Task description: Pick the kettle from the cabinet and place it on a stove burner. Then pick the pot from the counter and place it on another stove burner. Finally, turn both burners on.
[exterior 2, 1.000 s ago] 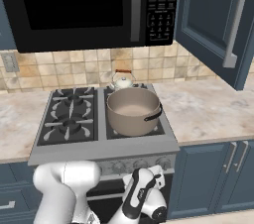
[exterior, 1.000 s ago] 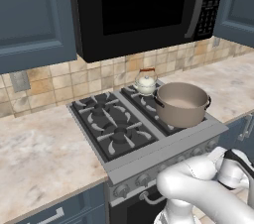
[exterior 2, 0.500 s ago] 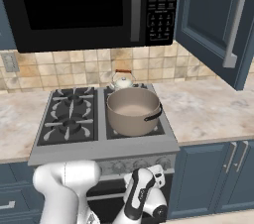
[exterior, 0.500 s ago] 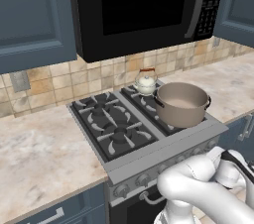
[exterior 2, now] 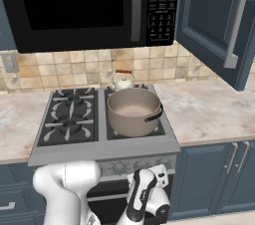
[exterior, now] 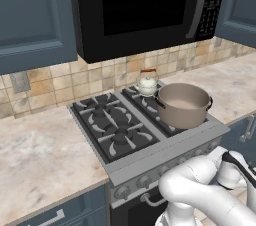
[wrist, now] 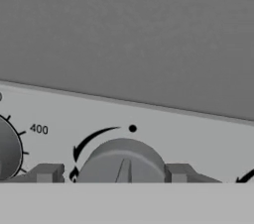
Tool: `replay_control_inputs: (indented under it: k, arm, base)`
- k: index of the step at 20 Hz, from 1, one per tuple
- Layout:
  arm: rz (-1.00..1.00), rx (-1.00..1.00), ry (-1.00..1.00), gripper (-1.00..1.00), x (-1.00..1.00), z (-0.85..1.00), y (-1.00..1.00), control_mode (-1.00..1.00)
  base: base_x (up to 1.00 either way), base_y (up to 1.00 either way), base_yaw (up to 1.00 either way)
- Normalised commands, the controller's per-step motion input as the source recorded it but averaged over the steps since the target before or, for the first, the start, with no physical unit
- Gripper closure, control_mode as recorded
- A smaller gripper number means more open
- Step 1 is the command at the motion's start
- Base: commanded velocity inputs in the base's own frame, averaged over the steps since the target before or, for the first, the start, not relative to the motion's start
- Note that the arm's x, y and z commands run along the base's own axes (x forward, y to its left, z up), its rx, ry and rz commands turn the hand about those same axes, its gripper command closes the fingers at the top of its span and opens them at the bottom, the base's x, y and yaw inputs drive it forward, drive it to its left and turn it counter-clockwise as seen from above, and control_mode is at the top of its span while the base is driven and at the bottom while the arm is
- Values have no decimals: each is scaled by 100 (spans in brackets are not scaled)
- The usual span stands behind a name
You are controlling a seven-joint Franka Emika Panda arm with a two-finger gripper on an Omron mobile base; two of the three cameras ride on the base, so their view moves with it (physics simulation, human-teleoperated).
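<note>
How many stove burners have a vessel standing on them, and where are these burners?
2. The small cream-white kettle stands on the rear right burner; the wide taupe-grey metal pot stands on the front right burner. Both left burners of the black cooktop are bare.

Evenly, softly lit from above with faint shadows under the microwave, no glare, crisp rendered edges, slightly soft close-up beside the knob.

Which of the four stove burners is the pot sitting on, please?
The pot sits on the front right burner of the stove, nearest the knob panel. The kettle takes the rear right; both left burners are bare.
</note>
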Motion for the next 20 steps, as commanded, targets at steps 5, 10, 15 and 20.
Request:
replay_control_inputs:
  k: [5,10,15,20]
  arm:
    - [0,1,0,-100,10,-10,-1,-100]
    - [0,1,-2,-100,2,-6,0,-100]
    - [0,0,-10,-100,-10,-4,0,-100]
    - [0,0,-5,-100,0,-1,1,-100]
  base:
    - [0,0,0]
    - [0,0,0]
    - [0,0,0]
    - [0,0,0]
